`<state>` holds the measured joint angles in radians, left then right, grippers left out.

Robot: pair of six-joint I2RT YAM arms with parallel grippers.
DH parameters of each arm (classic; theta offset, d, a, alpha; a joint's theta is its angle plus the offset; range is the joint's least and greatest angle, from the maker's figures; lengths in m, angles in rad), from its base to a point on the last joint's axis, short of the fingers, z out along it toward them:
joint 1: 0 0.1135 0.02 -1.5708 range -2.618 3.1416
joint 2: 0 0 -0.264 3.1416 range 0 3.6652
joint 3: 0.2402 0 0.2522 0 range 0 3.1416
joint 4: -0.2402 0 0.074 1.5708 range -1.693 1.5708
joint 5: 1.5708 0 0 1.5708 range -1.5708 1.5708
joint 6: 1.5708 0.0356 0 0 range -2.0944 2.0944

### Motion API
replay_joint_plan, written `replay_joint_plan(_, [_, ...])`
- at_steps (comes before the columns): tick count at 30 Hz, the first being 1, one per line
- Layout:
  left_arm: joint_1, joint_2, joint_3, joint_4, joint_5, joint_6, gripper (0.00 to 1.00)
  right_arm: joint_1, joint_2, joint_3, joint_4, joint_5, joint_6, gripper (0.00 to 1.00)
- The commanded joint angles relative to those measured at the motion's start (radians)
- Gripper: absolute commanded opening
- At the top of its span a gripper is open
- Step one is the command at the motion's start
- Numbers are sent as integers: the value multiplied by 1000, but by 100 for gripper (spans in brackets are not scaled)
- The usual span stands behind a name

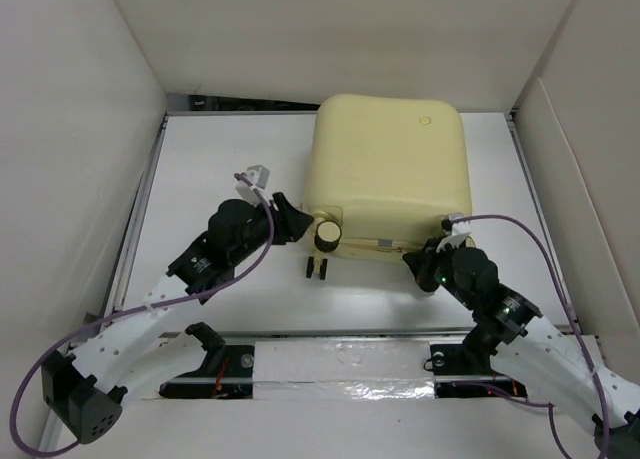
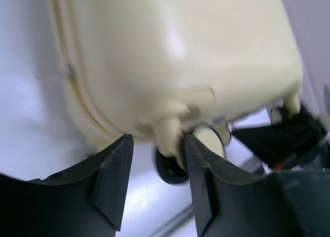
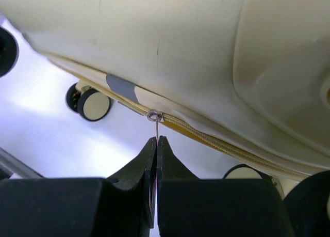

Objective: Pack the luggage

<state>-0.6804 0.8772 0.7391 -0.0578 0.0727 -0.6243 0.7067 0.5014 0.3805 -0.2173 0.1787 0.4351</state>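
A white bench [image 1: 220, 169] sits boxed in by pale walls [image 1: 80, 129]. The luggage [image 1: 390, 169], pale yellow and closed, lies flat at the far middle of the bench, its wheels toward the arms. The left jaws stand partly open astride the cream post [image 2: 170, 136] of a corner wheel [image 2: 172, 171], clamping nothing. The right jaws are pressed together on the thin zip pull [image 3: 155, 126] at the near seam.
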Motion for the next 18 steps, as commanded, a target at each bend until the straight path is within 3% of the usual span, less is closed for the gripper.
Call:
replay_joint_plan(1, [38,-112,69,86,-257,75,0,-29,-58,32,-68,211,14,0])
replay_joint_plan(5, [27,-161,77,16,-326,81,0,-29,-29,35,-54,203,2,0])
replay_joint_plan(8, [10,-144,98,-2,-260,118,0,-29,14,28,14,154,-35,0])
replay_joint_plan(9, [10,-98,108,-14,-217,127,7,-29,44,23,35,127,-41,0])
replay_joint_plan(10, [10,-77,112,-14,-118,130,35,-29,61,20,71,76,-50,0])
replay_joint_plan(12, [10,-32,97,27,12,126,71,-20,95,18,99,47,-49,0])
replay_joint_plan(13, [10,-23,80,41,36,121,99,-19,120,14,123,48,-49,0])
replay_joint_plan(18, [10,29,72,50,101,147,99,7,152,6,180,51,-50,0])
